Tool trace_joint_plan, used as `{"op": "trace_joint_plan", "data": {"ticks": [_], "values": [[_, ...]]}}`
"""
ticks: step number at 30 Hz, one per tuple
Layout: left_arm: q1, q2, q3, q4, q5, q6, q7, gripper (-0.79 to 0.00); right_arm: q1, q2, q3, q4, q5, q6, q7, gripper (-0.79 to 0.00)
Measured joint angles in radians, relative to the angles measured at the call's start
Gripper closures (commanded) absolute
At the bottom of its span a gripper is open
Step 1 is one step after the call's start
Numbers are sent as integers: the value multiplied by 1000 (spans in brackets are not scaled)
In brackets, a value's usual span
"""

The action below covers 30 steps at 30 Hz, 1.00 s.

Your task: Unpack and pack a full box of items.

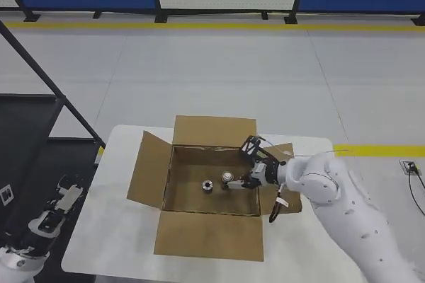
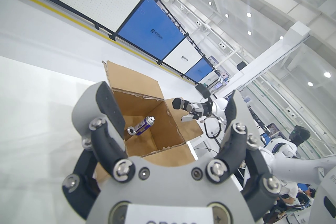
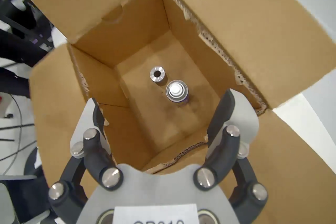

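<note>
**A:** Right claw (image 3: 161, 104) is over the cardboard box (image 3: 244, 25), spread wide, holding nothing.
**B:** Target?
**A:** Spray can (image 3: 177, 92) upright on the box floor, below the claw, long axis vertical. Metal collar (image 3: 157, 74) just beside it.
**B:** Left claw (image 2: 168, 92)?
**A:** Also wide and empty, off the tabletop (image 1: 120, 233) edge, well apart. Right is nearer. I'd go straight down.

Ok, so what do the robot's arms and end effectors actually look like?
The right arm is a smooth white shell with a dark cable looping at its wrist. The right end effector and left end effector each have a grey metal plate, black linkages with silver bolts, black-padded fingers and a white label.
</note>
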Motion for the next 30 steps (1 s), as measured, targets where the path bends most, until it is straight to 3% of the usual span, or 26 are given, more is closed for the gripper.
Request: {"op": "trace_joint_plan", "data": {"ticks": [11, 14, 21, 27, 28, 29, 30], "values": [[1, 0, 1, 0, -1, 1, 1, -785, 18, -7, -32, 18, -11, 17, 0, -785], [6, 0, 21, -6, -23, 50, 14, -785, 19, -17, -78, 21, -63, 27, -7, -785], [3, 7, 37, 9, -78, 152, 27, -785, 114, -78, -242, 137, -235, 136, -76, -785], [4, 8, 35, 12, -95, 161, 29, -785, 194, -140, -332, 295, -225, 156, -84, -785], [4, 8, 35, 12, -95, 161, 29, -785, 206, -149, -342, 321, -214, 152, -83, -690], [4, 8, 35, 12, -95, 161, 29, -785, 217, -158, -350, 346, -204, 149, -82, -459], [4, 8, 35, 12, -95, 161, 29, -785, 231, -170, -361, 378, -190, 142, -77, -363]]}}
